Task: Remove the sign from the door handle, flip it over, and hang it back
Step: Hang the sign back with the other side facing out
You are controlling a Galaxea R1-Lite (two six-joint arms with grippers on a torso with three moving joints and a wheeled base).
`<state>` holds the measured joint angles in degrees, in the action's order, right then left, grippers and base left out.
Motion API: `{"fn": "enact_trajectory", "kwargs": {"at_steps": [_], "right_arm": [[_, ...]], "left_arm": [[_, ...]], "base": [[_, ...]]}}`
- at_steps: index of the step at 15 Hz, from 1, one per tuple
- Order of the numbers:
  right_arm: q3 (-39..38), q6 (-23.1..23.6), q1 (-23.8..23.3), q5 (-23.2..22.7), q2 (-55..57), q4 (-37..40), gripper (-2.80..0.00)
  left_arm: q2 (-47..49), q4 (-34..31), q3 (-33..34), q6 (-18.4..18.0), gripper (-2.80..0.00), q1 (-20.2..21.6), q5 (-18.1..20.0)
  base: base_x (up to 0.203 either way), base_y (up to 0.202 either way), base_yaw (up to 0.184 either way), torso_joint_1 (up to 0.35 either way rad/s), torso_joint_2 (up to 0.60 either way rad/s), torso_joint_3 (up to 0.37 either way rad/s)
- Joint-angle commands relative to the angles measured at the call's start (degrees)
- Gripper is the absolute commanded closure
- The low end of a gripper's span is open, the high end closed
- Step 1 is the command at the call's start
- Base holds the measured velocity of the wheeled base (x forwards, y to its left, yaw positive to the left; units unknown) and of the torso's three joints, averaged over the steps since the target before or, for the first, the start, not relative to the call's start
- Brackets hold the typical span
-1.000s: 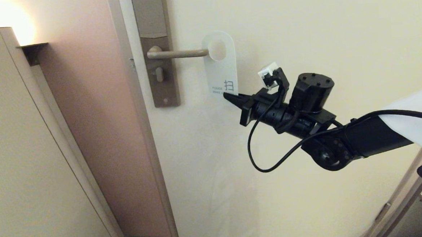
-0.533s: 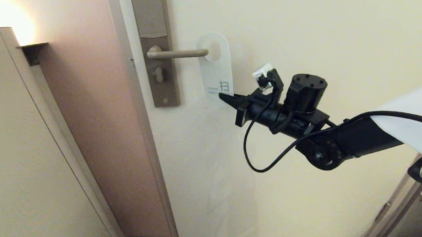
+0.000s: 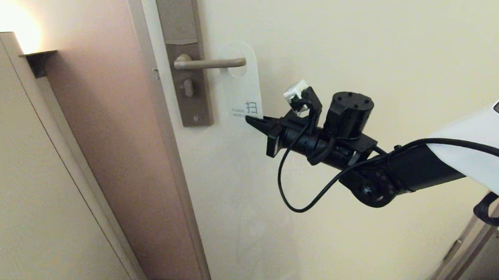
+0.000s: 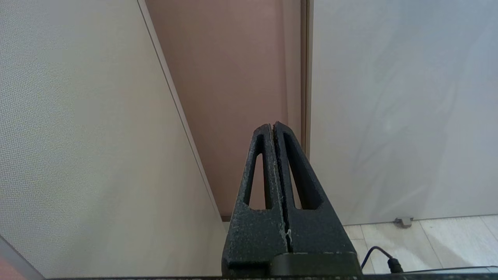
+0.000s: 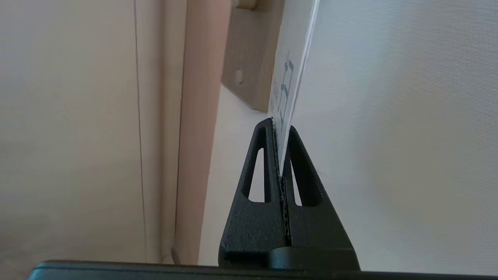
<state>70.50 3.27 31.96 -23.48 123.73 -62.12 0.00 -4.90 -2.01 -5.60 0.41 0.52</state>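
head view: your right gripper (image 3: 253, 121) is clamped on the bottom edge of the sign (image 3: 241, 83), white side out, its hole just over the handle (image 3: 209, 64) tip. next, slide it further along, then let go. left gripper (image 4: 273, 128) closed, parked.

Sign (image 3: 241, 87): white side out w/ dark character, hangs upright; hole seems threaded over lever tip. Handle (image 3: 209, 64): horizontal, bronze-grey.

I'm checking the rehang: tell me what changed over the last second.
The right tool, shut on the white round-ended sign's bottom edge, carried it left, so its hole slid over the tip of the bronze-grey lever door handle. The grip and the handle are unchanged; the left tool stayed shut.
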Motion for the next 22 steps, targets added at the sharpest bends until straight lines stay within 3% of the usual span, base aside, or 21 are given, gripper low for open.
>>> {"fn": "enact_trajectory", "kwargs": {"at_steps": [1,8,17,18,22], "right_arm": [[-0.01,0.34,0.66,-0.16,0.10,-0.37,0.00],[0.08,3.84,3.41,-0.34,0.49,-0.37,0.00],[1.31,4.12,4.52,-0.34,2.04,-0.37,0.00],[1.31,4.12,4.51,-0.34,2.12,-0.37,-2.80],[2.70,3.79,4.51,-0.69,2.30,-0.37,-2.80]], "left_arm": [[0.09,-0.02,-0.01,-0.03,0.00,0.02,0.00],[0.09,-0.02,-0.01,-0.03,0.00,0.02,0.00],[0.09,-0.02,-0.01,-0.03,0.00,0.02,0.00],[0.09,-0.02,-0.01,-0.03,0.00,0.02,0.00],[0.09,-0.02,-0.01,-0.03,0.00,0.02,0.00]], "base": [[0.000,0.000,0.000,0.000,0.00,0.000],[0.000,0.000,0.000,0.000,0.00,0.000],[0.000,0.000,0.000,0.000,0.00,0.000],[0.000,0.000,0.000,0.000,0.00,0.000],[0.000,0.000,0.000,0.000,0.00,0.000]]}}
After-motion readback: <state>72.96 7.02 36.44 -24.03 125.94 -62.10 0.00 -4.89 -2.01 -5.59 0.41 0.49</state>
